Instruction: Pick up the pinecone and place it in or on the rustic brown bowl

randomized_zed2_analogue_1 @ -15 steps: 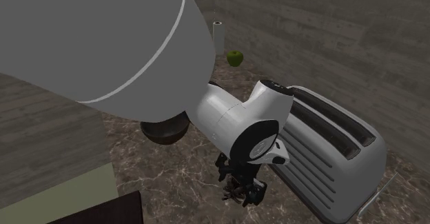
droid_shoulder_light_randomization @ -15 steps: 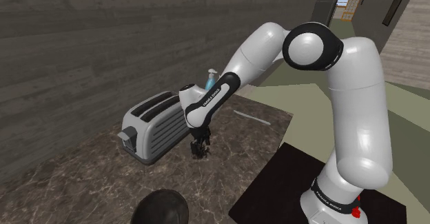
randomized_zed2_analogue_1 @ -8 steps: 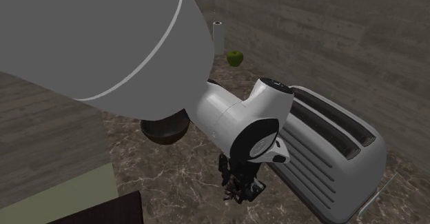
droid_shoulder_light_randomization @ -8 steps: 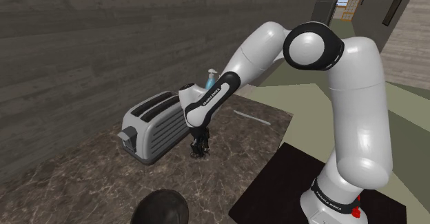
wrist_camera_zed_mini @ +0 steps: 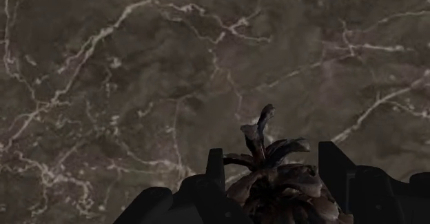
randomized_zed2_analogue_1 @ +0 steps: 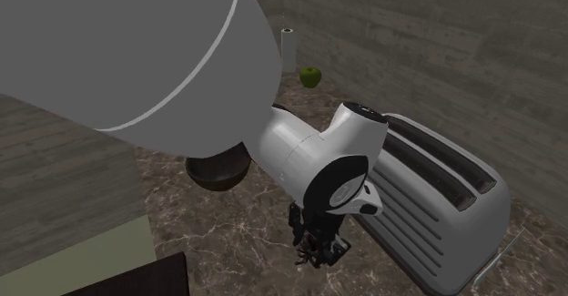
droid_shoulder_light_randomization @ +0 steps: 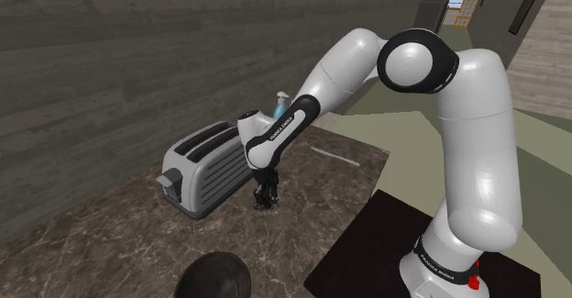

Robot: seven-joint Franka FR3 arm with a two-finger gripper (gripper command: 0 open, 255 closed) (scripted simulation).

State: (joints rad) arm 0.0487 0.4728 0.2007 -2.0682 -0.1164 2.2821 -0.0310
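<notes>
A dark brown pinecone (wrist_camera_zed_mini: 281, 185) sits between my two black fingers, which press against its sides just over the marble counter (wrist_camera_zed_mini: 124, 85). My gripper (droid_shoulder_light_randomization: 266, 198) is shut on it, low over the counter right beside the toaster (droid_shoulder_light_randomization: 203, 166). In the second exterior view the gripper (randomized_zed2_analogue_1: 319, 251) hangs under the white wrist with the pinecone's scales showing between the fingers. The dark brown bowl (droid_shoulder_light_randomization: 216, 278) stands at the counter's front edge at the shoulder view's bottom; the same bowl (randomized_zed2_analogue_1: 218, 171) is partly hidden behind the arm.
A silver toaster (randomized_zed2_analogue_1: 437, 199) stands close beside the gripper. A green apple (randomized_zed2_analogue_1: 311, 76) and a white roll (randomized_zed2_analogue_1: 288, 44) stand at the far wall. A blue bottle (droid_shoulder_light_randomization: 280, 106) and a thin silver utensil (droid_shoulder_light_randomization: 335, 155) lie behind the arm.
The fingers have drawn together around the pinecone, and the hand has shifted slightly upward. The bowl and toaster have not moved.
</notes>
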